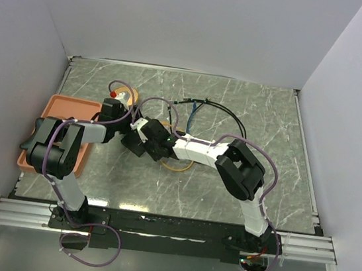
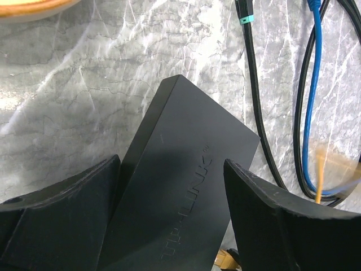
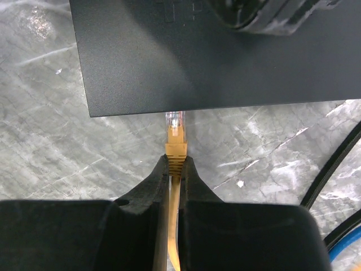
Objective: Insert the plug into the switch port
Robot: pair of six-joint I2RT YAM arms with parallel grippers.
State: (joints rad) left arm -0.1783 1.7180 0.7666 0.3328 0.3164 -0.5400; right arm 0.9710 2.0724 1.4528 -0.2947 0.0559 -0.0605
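Note:
The switch [image 2: 186, 169], a flat matte-black box, lies tilted between the fingers of my left gripper [image 2: 172, 164], which press on its long sides. In the top view the left gripper [image 1: 131, 137] and the right gripper [image 1: 152, 148] meet at the switch [image 1: 138, 144] in the table's middle left. My right gripper [image 3: 176, 159] is shut on the orange boot of the plug [image 3: 175, 127]. The plug's clear tip touches the near edge of the switch [image 3: 197, 56]. The sockets are hidden. The yellow cable [image 1: 180, 167] trails behind the right gripper.
An orange tray [image 1: 59, 126] sits at the left edge under the left arm. A tan round object stands behind the grippers. Black cables [image 2: 256, 113] and a blue cable [image 2: 313, 84] loop right of the switch and also show in the top view [image 1: 224, 111].

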